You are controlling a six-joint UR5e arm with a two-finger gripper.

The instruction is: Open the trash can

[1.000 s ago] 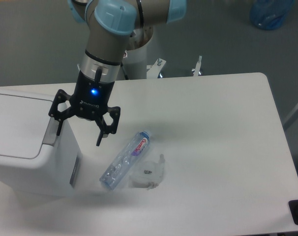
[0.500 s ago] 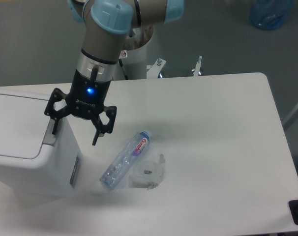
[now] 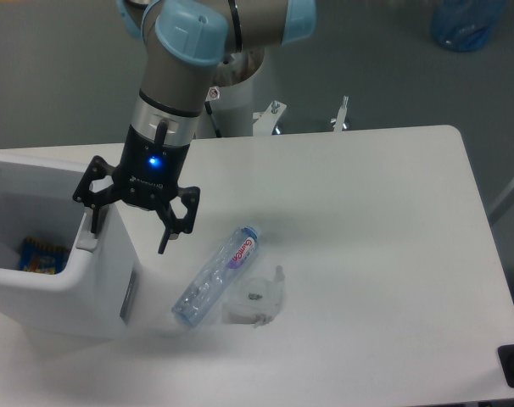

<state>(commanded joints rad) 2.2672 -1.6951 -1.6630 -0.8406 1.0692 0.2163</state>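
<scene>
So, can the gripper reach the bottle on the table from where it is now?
Probably yes. The gripper is open and empty at the trash can rim, and the bottle lies uncovered on the table beside it, with nothing between them.

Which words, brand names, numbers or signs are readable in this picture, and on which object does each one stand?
No text reads clearly.
Clear plastic bottle lying on the white table: red and purple label, lettering too blurred to read.
Black two-finger gripper: small white lettering on its body, too small to read.
Grey robot arm: small red and white sticker, unreadable.
Blue and yellow packet inside the open white plastic trash can: print unreadable.
</scene>
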